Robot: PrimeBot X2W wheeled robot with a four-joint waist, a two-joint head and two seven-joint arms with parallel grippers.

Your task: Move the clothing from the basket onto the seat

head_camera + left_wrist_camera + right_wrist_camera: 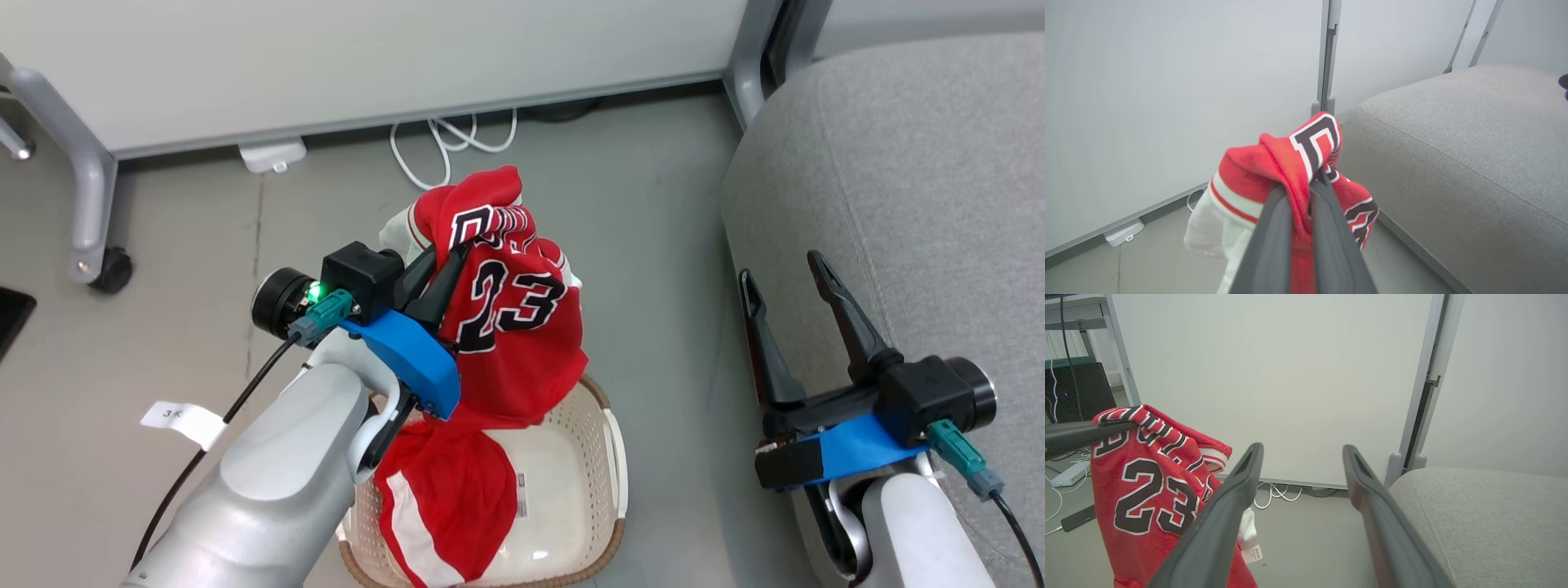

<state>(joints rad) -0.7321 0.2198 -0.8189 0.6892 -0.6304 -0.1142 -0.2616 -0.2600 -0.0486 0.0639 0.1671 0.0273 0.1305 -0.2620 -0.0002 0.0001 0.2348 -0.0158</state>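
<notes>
A red jersey (pixel 514 318) with the number 23 hangs above the basket (pixel 608 457), pinched near its top by my left gripper (pixel 445 261), which is shut on it. In the left wrist view the fabric (pixel 1290 163) bunches between the two closed fingers. Red shorts (pixel 445 506) with white stripes lie inside the cream basket, partly under my left forearm. The grey seat (pixel 898 204) is to the right. My right gripper (pixel 784 273) is open and holds nothing, at the seat's left edge. The right wrist view shows the jersey (pixel 1147 490) at its left and the seat (pixel 1486 514) at its right.
A white panel wall (pixel 367 57) on grey wheeled legs (pixel 90 204) stands behind the basket. White cables (pixel 445 143) and a white power block (pixel 273 153) lie on the floor at its foot. Open grey floor separates basket and seat.
</notes>
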